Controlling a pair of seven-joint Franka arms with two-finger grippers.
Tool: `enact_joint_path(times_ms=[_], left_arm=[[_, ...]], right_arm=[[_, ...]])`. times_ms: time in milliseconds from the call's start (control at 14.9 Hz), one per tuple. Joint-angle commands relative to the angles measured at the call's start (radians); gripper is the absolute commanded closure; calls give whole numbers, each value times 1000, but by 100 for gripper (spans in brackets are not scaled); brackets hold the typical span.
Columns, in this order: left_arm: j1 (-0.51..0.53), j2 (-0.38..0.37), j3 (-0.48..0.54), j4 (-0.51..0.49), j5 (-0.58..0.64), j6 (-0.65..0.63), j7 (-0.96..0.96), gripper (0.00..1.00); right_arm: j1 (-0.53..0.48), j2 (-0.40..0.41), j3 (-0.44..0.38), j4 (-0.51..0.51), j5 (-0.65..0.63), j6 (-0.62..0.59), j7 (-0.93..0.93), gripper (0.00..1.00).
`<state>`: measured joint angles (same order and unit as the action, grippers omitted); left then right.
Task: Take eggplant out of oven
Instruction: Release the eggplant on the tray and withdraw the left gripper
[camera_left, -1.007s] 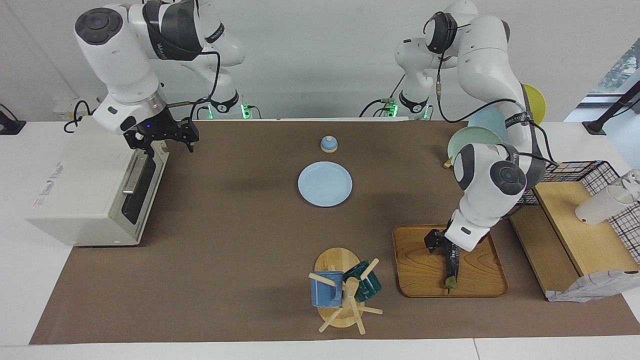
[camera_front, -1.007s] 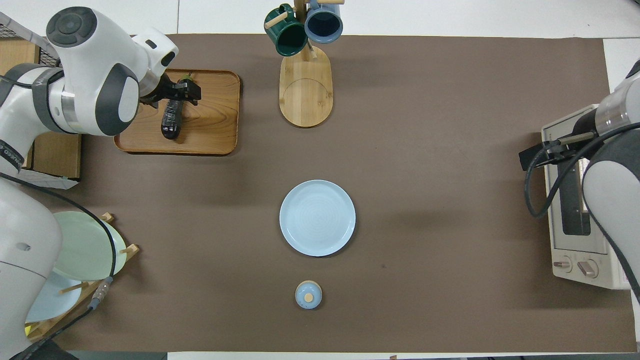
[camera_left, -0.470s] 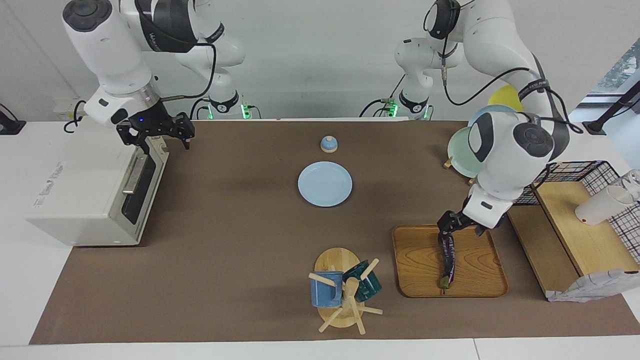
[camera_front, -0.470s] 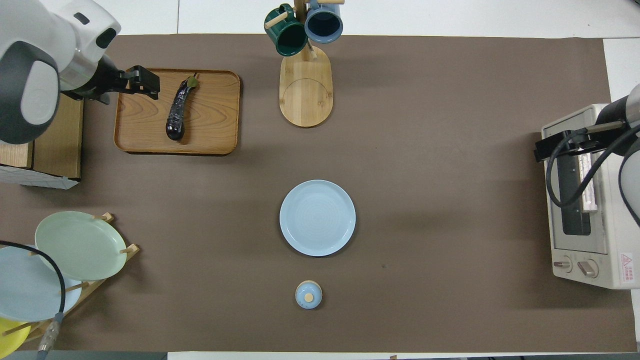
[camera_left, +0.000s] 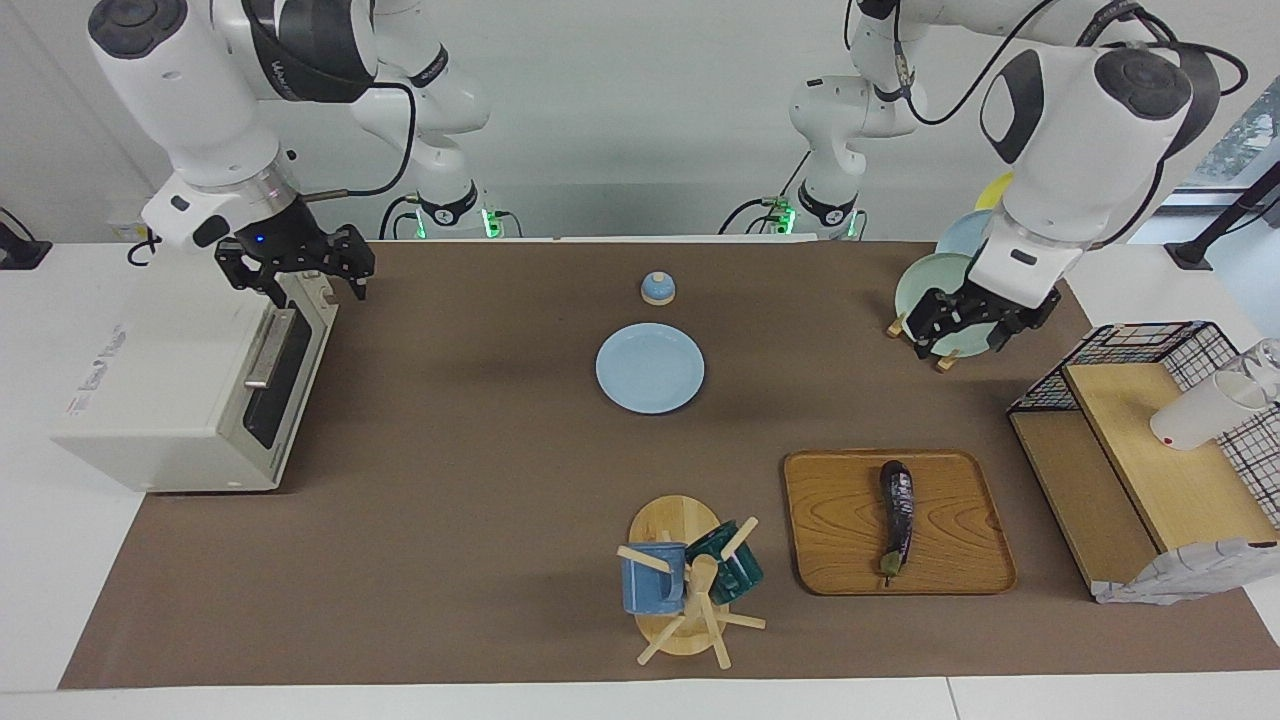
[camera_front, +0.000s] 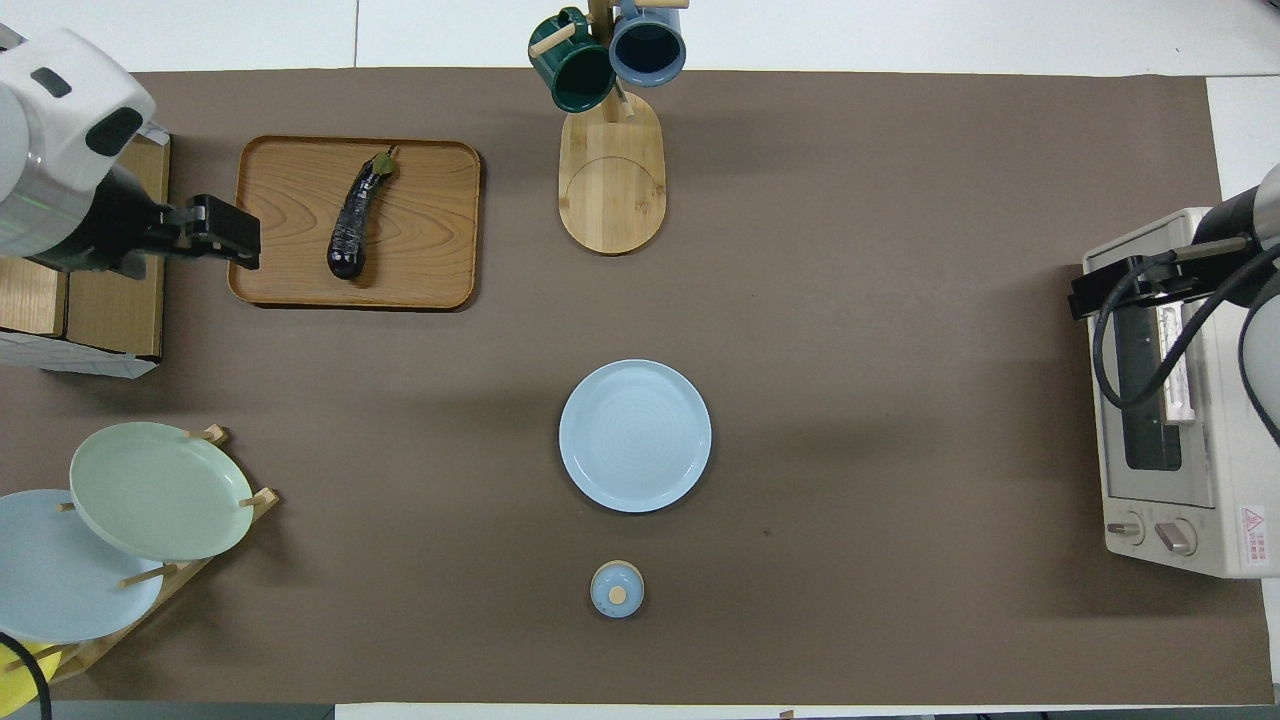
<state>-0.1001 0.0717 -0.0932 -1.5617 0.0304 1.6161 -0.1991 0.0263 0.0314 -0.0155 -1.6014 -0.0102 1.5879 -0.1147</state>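
Lifted clear of the wooden tray (camera_left: 830, 520) since a second ago: the left gripper (camera_left: 968, 322), now up in the air near the tray's edge, fingers spread and holding nothing. Left lying alone on the tray: the eggplant (camera_left: 897, 516), lengthwise, stem tip pointing away from the robots, well apart from the oven (camera_left: 170, 390). Drawn back a little as well: the right gripper (camera_left: 296, 268), hovering over the oven's top edge just above the door handle, fingers apart and empty. Shut, with the dark glass facing the middle of the table: the oven door, at the right arm's end. Underneath everything, a brown mat (camera_front: 850, 300) over a white table, with a pale wall at the robots' backs. One light blue plate (camera_front: 635, 436) flat at the centre; one small blue lidded pot (camera_front: 617, 589) nearer to the robots than it. Two mugs, one green (camera_front: 572, 73) and one blue (camera_front: 648, 44), hung on a single wooden mug tree farther out. Three plates upright in the rack: green, pale blue, yellow. One wire-and-wood shelf (camera_left: 1150, 440) beside the tray.
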Motion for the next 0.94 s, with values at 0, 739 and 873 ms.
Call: enact_joint_path(times_ms=[0, 739, 873], left_arm=[[5, -111, -2, -184, -12, 30, 0, 0], [34, -125, -16, -89, -81, -108, -39, 0], [63, -127, -48, -100, -81, -93, -39, 0]], right_arm=[[-5, 15, 3, 26, 6, -6, 13, 0], [0, 12, 3, 24, -17, -20, 9, 0], [0, 12, 5, 24, -17, -20, 7, 0]])
